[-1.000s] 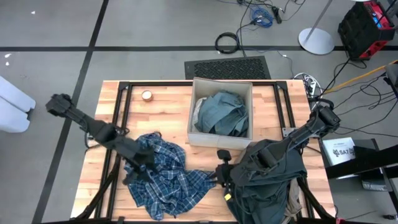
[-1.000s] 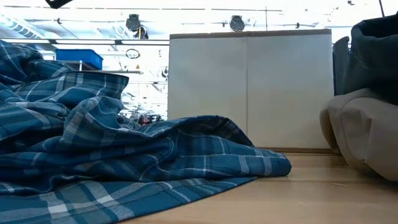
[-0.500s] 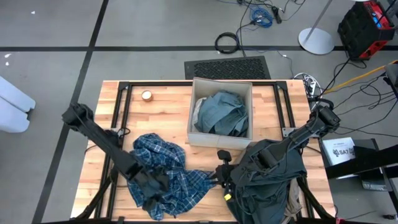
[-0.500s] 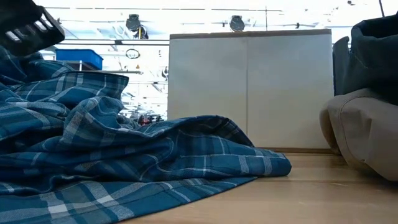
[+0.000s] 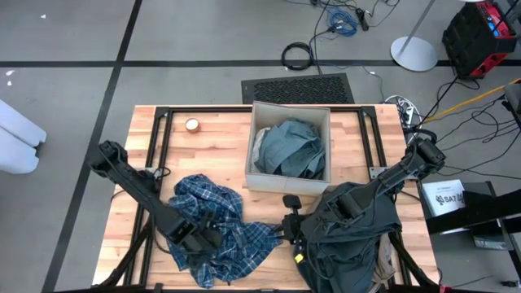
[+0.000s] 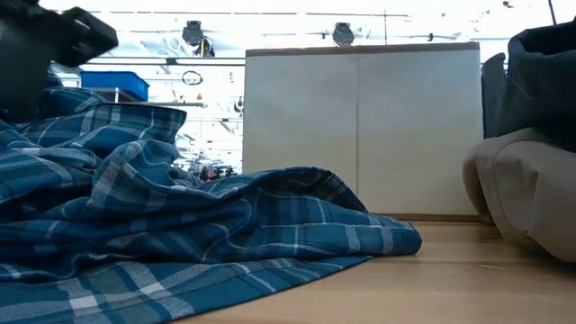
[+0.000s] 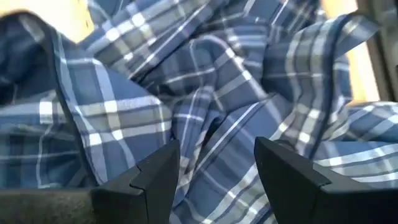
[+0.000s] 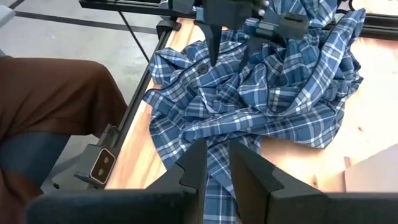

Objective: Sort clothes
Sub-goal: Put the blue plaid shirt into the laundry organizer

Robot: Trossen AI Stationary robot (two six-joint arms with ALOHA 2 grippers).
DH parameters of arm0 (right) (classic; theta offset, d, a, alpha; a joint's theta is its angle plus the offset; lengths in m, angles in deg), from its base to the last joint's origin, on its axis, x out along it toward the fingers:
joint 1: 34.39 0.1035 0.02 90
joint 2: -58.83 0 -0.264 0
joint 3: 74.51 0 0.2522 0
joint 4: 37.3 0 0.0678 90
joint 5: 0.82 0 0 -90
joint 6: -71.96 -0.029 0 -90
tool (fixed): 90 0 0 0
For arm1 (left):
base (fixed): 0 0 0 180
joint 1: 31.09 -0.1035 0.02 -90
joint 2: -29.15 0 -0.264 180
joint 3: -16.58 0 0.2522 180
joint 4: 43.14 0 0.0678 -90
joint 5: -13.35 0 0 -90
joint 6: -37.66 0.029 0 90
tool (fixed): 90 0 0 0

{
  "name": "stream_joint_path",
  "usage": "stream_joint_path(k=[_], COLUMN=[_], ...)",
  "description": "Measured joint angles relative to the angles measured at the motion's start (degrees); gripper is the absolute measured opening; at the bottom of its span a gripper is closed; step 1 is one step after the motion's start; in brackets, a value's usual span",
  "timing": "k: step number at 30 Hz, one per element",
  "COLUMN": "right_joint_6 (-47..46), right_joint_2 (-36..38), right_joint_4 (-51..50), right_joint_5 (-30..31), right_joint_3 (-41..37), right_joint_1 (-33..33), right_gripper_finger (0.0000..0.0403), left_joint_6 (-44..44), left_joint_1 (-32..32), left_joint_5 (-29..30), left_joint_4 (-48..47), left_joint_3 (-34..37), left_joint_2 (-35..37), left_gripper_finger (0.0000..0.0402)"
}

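The blue-and-white plaid shirt (image 5: 244,236) lies crumpled on the table's near left part; it also shows in the low view (image 6: 180,225). My left gripper (image 5: 202,238) is open and points down at the shirt's middle folds (image 7: 205,93), its fingers on either side of a fold; I cannot tell whether they touch it. My right gripper (image 5: 289,232) is at the shirt's right edge, shut on it. A dark grey-green garment (image 5: 350,236) is draped over my right arm, with a khaki tan one (image 6: 522,198) under it. Teal-green clothes (image 5: 293,150) lie in the beige box (image 5: 289,107). My right gripper pinches a narrow run of the plaid shirt's right edge (image 8: 217,155) between its two fingers, coming at a downward slant from the table's right side. The rest of the shirt lies slack on the table.
The beige fabric box stands at the table's far middle and shows as a pale wall in the low view (image 6: 360,135). A small tape roll (image 5: 193,124) lies at the far left. A seated person's brown-clothed leg shows beyond the table's near edge. Bare wood lies left of the box.
My left gripper has gone toward the table's near edge and a little right, and down onto the middle of the plaid shirt, staying open. The shirt has kept its place.
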Motion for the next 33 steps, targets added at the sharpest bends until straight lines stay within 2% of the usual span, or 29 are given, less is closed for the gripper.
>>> stream_joint_path(k=[9, 12, 15, 19, 21, 26, 33], right_joint_6=[-0.5, -0.6, -0.6, -0.6, -0.6, -2.6, -6.4], right_joint_2=[0.0, 0.0, 0.0, 0.0, 0.0, 0.0, 0.0], right_joint_4=[-0.2, -0.2, -0.2, -0.2, -0.2, -2.0, -6.8], right_joint_5=[-0.1, -0.1, -0.1, 0.1, 0.1, 0.1, 0.1], right_joint_3=[0.0, 0.0, 0.0, 0.0, 0.0, 0.0, 0.0], right_joint_1=[0.0, 0.0, 0.0, 0.0, 0.0, 0.0, 0.1], right_gripper_finger=[0.0055, 0.0054, 0.0054, 0.0054, 0.0054, 0.0054, 0.0054], left_joint_6=[0.5, 0.4, -0.5, 0.4, 1.4, 3.8, 8.4], left_joint_1=[-0.8, -0.8, -1.4, -2.2, -2.7, -3.1, -1.8], left_joint_5=[-4.5, -4.6, -4.5, -4.4, -4.4, -3.5, 4.0], left_joint_4=[0.9, 0.9, 0.3, 0.2, 0.0, -5.6, -17.5], left_joint_3=[0.0, 0.0, -0.4, -2.4, -3.7, -11.8, -30.4], left_joint_2=[-7.3, -8.2, -8.0, -7.8, -7.9, -7.9, -6.0], left_gripper_finger=[0.0216, 0.0202, 0.015, 0.0031, 0.0015, 0.0007, 0.0004])
